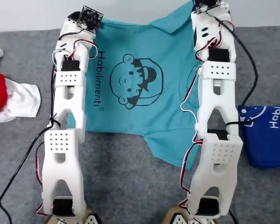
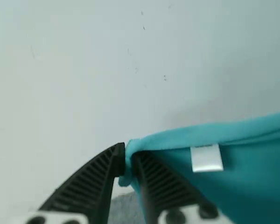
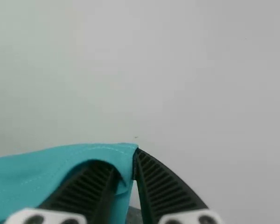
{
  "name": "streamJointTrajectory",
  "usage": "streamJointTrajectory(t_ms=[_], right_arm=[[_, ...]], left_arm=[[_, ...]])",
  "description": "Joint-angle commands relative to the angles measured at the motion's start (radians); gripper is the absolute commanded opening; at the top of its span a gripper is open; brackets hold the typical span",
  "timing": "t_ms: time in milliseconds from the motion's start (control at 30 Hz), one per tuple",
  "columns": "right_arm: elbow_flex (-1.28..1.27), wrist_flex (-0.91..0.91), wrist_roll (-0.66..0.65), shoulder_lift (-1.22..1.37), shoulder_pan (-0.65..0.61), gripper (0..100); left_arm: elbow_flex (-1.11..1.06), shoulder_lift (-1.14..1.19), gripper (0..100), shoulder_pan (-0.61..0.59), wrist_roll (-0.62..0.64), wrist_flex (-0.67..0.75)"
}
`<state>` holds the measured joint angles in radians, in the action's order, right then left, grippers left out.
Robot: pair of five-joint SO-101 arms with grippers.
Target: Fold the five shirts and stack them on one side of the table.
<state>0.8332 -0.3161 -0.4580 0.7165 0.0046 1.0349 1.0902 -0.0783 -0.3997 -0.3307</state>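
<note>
The teal shirt (image 1: 135,88) lies spread face up in the centre of the high view, between your two arms, with its far edge along the top of the frame. That edge runs left to right, and you hold it at both ends. The left gripper (image 2: 127,154) is pressed together on the upper-left corner, with cloth pinched between its ribbed fingers just beside a white tag. The right gripper (image 3: 133,156) is pinching the upper-right corner the same way. From both grips the body of the shirt runs toward the bottom of the frame, toward the arm bases, and one flap trails off at the lower right beside the right arm.

Neither arm is nearer, so the fold most likely means drawing both corners down the frame together, level, over the print.

On the grey table (image 1: 130,196), a blue shirt (image 1: 266,135) lies at the right edge. A white-and-red heap (image 1: 18,100) lies at the left edge, well apart from the teal one.
</note>
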Motion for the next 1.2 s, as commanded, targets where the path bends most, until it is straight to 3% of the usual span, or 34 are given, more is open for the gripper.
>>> streamJointTrajectory(t_ms=[0, 267, 600, 800, 1167], right_arm=[[0.005, -0.051, -0.011, -0.019, 0.013, 0.9], [0.005, -0.375, -0.008, -0.027, 0.007, 0.9], [0.006, -0.826, -0.009, -0.061, 0.01, 0.9], [0.006, -1.035, -0.009, -0.133, 0.005, 0.9], [0.006, -1.395, -0.011, -0.245, -0.022, 0.9]], left_arm=[[0.125, -0.008, 0, 0.006, 0.006, -0.158], [0.249, 0.002, 0, 0.005, 0.002, -0.626], [0.254, -0.006, 0, 0.021, -0.324, -1.151], [0.374, -0.006, 0, 0.021, -0.43, -1.401], [0.384, -0.052, 0, 0.018, -0.486, -1.427]])
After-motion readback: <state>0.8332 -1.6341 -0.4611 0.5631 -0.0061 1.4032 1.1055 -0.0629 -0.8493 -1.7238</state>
